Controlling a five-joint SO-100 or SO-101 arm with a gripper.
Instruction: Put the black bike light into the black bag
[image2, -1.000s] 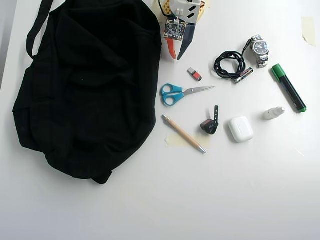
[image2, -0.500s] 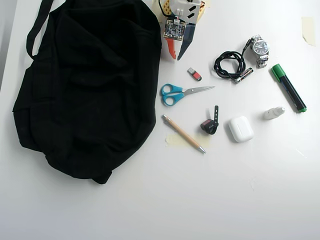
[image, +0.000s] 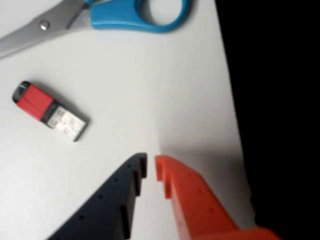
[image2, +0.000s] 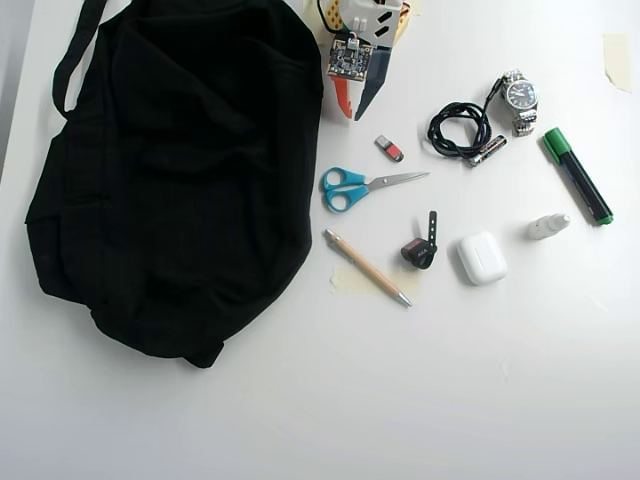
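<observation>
On the white table in the overhead view: bike light (image2: 420, 250), strap running up-picture, between pen (image2: 366, 267) and earbud case (image2: 481, 257), well below-right of the nearly closed, empty gripper (image2: 355, 107) beside the bag (image2: 170, 170).

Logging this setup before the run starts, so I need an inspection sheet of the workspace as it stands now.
Surface: white table, taped patch under the pen.
Job's things: bike light lies loose between pen and earbud case; black bag slumped at overhead left.
Clutter: scissors, USB stick, watch, battery, green marker, small white bottle.
Grippers: gripper nearly shut, empty, beside the bag's edge.
Cables: coiled black cable by the watch.
Surroundings: tape scrap at the top right.
</observation>
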